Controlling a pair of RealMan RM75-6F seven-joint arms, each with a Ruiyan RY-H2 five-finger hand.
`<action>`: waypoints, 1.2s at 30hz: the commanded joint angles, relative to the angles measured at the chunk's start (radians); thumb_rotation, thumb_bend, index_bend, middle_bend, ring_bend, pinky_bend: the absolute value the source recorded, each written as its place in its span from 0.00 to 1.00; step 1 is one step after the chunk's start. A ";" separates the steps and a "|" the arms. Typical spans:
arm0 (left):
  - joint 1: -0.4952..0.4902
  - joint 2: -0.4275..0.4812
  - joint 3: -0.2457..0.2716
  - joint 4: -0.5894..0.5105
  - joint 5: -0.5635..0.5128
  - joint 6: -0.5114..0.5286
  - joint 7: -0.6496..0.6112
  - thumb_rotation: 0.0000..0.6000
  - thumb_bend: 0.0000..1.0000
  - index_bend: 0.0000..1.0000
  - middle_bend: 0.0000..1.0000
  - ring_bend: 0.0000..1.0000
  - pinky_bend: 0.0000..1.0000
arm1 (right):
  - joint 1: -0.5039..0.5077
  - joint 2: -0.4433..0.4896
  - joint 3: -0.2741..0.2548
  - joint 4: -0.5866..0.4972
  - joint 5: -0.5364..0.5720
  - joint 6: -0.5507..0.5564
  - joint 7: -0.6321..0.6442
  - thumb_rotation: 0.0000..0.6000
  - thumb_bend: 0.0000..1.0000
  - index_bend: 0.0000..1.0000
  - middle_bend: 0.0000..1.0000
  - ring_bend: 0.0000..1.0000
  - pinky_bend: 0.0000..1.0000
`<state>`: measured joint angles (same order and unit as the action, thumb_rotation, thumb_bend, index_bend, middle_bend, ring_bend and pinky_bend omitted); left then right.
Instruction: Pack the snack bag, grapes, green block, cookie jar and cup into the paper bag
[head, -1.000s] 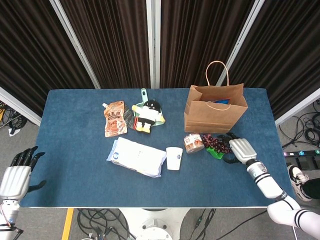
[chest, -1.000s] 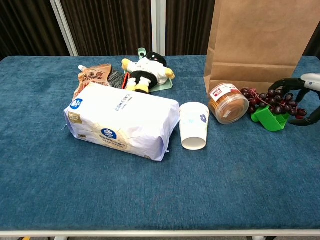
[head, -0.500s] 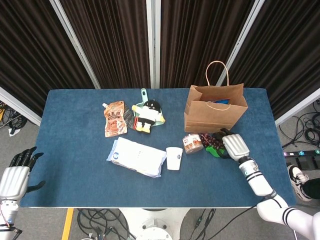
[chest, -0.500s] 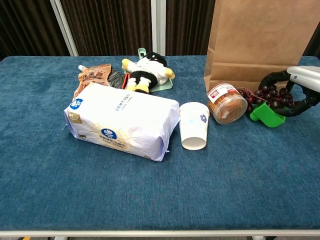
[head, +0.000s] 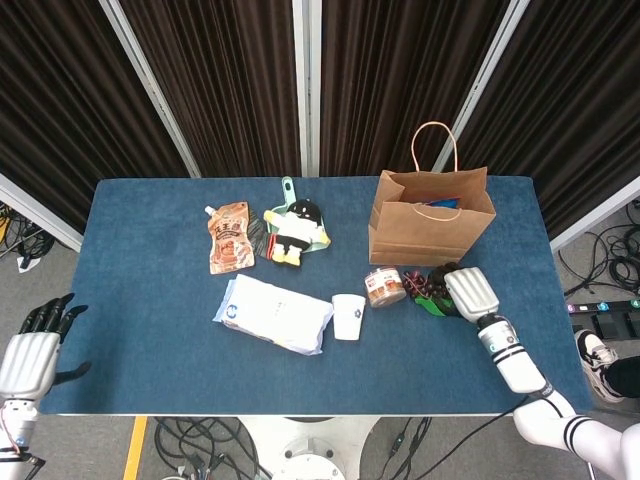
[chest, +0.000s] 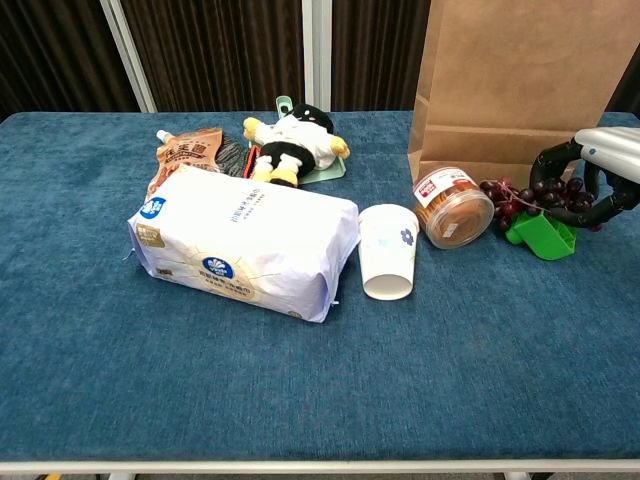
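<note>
The brown paper bag (head: 430, 228) (chest: 520, 80) stands upright and open at the back right. In front of it the cookie jar (head: 383, 287) (chest: 455, 207) lies on its side. The dark grapes (head: 423, 285) (chest: 516, 195) rest partly on the green block (head: 431, 306) (chest: 543, 236). My right hand (head: 468, 291) (chest: 600, 170) curls its fingers around the right end of the grape bunch, which still lies on the table. The white cup (head: 348, 316) (chest: 389, 250) lies on its side left of the jar. The snack bag (head: 229, 237) (chest: 187, 155) lies at the back left. My left hand (head: 30, 355) hangs open beyond the table's front left corner.
A white tissue pack (head: 272, 313) (chest: 245, 240) lies left of the cup. A plush toy (head: 295, 228) (chest: 292, 140) rests on a green dustpan beside the snack bag. The blue table's front edge (head: 300, 412) is near my right forearm.
My right hand moved left onto the grapes and closed its fingers around the bunch, which bunched up slightly. The left hand stayed put.
</note>
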<state>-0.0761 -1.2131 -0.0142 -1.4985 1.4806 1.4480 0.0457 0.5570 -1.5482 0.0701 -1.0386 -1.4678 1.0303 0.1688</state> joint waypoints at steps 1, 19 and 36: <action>-0.001 0.001 -0.001 -0.001 0.000 -0.001 0.001 1.00 0.00 0.25 0.18 0.11 0.15 | -0.003 -0.002 -0.002 0.003 -0.014 0.022 0.015 1.00 0.36 0.64 0.47 0.36 0.62; 0.000 0.010 -0.001 -0.017 0.005 0.008 0.015 1.00 0.00 0.25 0.18 0.11 0.15 | -0.040 0.152 0.003 -0.202 -0.121 0.234 0.076 1.00 0.38 0.74 0.57 0.46 0.74; 0.000 0.021 0.000 -0.040 0.010 0.014 0.036 1.00 0.00 0.25 0.18 0.11 0.15 | 0.047 0.535 0.266 -0.630 0.010 0.270 0.080 1.00 0.38 0.74 0.57 0.46 0.74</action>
<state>-0.0764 -1.1920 -0.0140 -1.5389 1.4910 1.4613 0.0816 0.5732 -1.0593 0.2833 -1.6372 -1.5404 1.3395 0.2305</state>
